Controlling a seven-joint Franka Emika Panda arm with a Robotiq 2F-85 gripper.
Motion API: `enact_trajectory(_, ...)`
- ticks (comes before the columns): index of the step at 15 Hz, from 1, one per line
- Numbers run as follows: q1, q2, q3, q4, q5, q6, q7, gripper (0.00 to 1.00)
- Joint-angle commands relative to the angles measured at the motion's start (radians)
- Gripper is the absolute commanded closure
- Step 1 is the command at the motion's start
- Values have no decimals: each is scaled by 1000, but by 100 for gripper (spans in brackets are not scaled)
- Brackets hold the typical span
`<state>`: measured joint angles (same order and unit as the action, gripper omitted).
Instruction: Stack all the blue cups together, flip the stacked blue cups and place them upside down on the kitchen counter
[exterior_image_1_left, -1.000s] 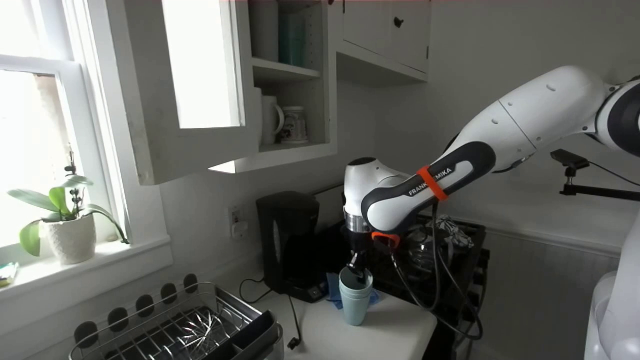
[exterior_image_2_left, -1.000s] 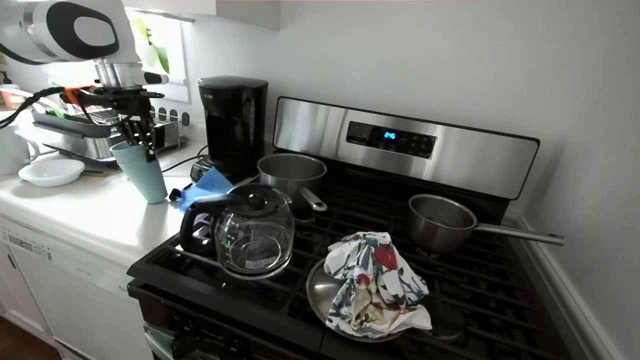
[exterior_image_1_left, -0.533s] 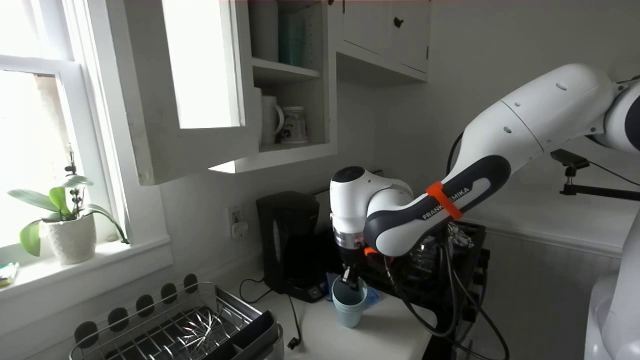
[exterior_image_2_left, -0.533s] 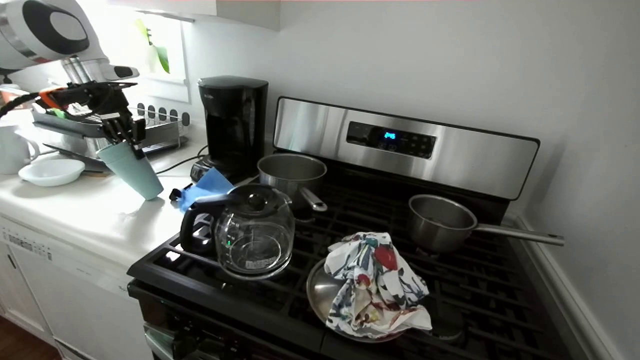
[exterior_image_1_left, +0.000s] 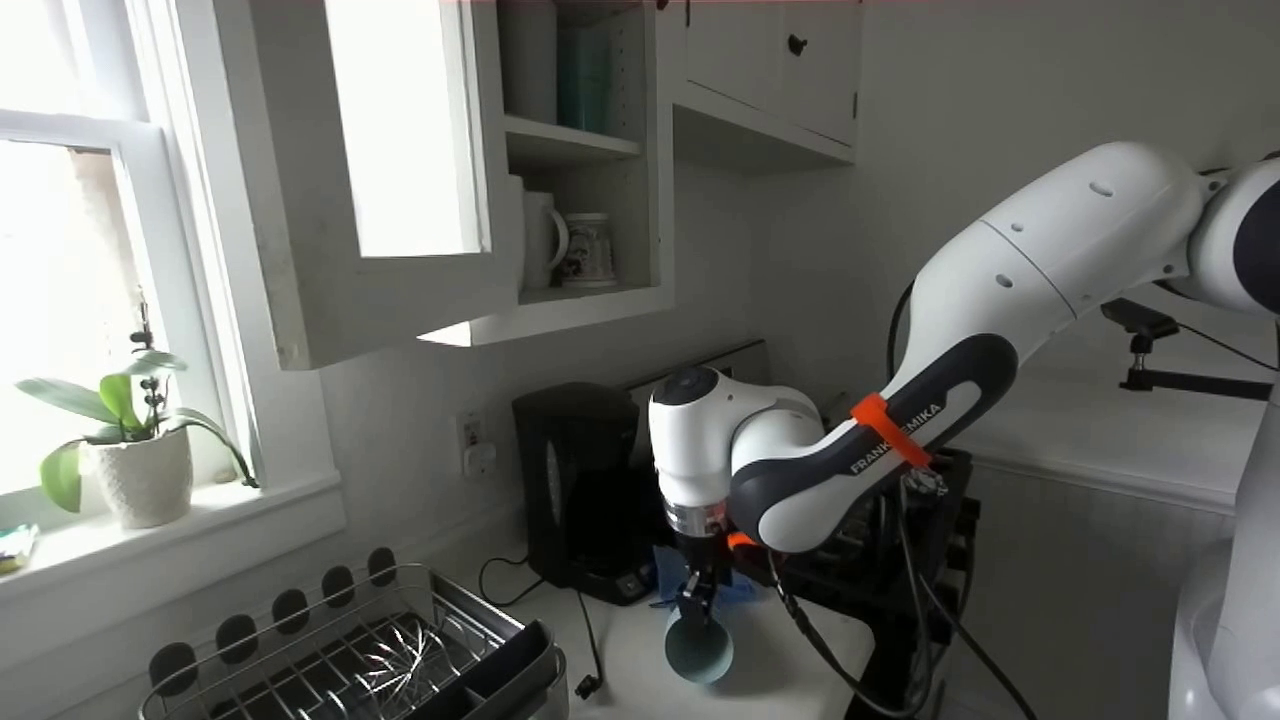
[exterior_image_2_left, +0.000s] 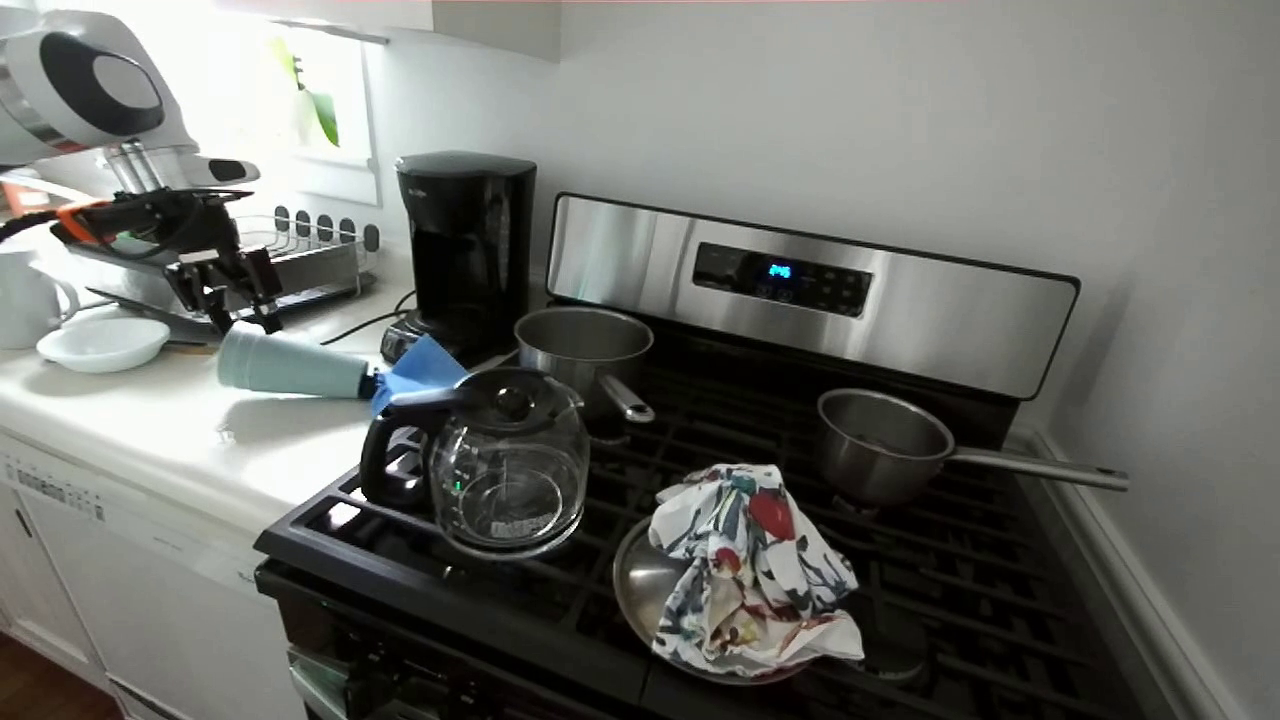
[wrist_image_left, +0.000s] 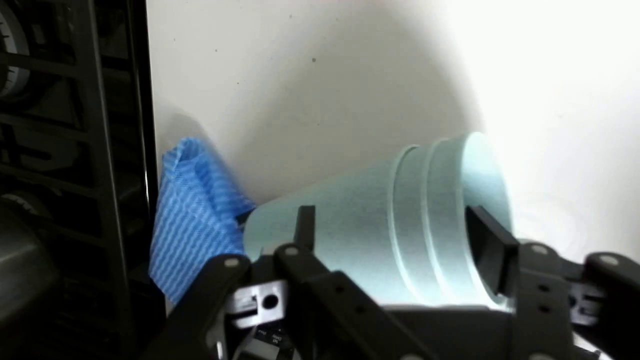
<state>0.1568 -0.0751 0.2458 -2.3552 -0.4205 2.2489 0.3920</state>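
Wrist view, from its left edge, showed a black stove grate (wrist_image_left: 95, 125), then a crumpled blue cloth (wrist_image_left: 192, 230) on the white counter (wrist_image_left: 215, 95), then the stack of pale blue cups (wrist_image_left: 350, 235), lying on its side with three nested rims visible. Its narrow end lay just beside the cloth and its open mouth faced right. Over it hung the gripper (wrist_image_left: 395, 227), its fingers (wrist_image_left: 492, 245) released and spread well apart, one across the cups' side, one at the mouth; whether either touched them I could not tell.

In an exterior view, a potted plant (exterior_image_1_left: 140, 485) stood on the windowsill (exterior_image_1_left: 290, 500) at far left, followed by a wire dish rack (exterior_image_1_left: 478, 605) and a black coffee maker (exterior_image_1_left: 590, 490). The stack came next, mouth toward the camera, with the arm (exterior_image_1_left: 975, 370) angled in from the right above it.

In an exterior view, a white mug (exterior_image_2_left: 25, 310) and a shallow white bowl (exterior_image_2_left: 105, 360) stood on the counter at the left; the cups lay to their right, mouth turned left. Past the cloth came the stove (exterior_image_2_left: 380, 555), bearing a glass carafe (exterior_image_2_left: 510, 480), a steel pot (exterior_image_2_left: 550, 370) behind it, a pan (exterior_image_2_left: 635, 580) partly covered by a floral cloth (exterior_image_2_left: 755, 570), and a long-handled saucepan (exterior_image_2_left: 880, 465) farthest right.
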Motion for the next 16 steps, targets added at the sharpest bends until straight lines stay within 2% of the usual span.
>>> enact_trajectory(1,6,-15,-9,-9,-3,2,28,0)
enact_trajectory(4,3,-17,-18,-12,34,23,48,0)
enact_trajectory(10,-35,-54,-76,-9,240,27,108,0)
enact_trajectory(16,-87,-7,-138,12,408,43,160,0)
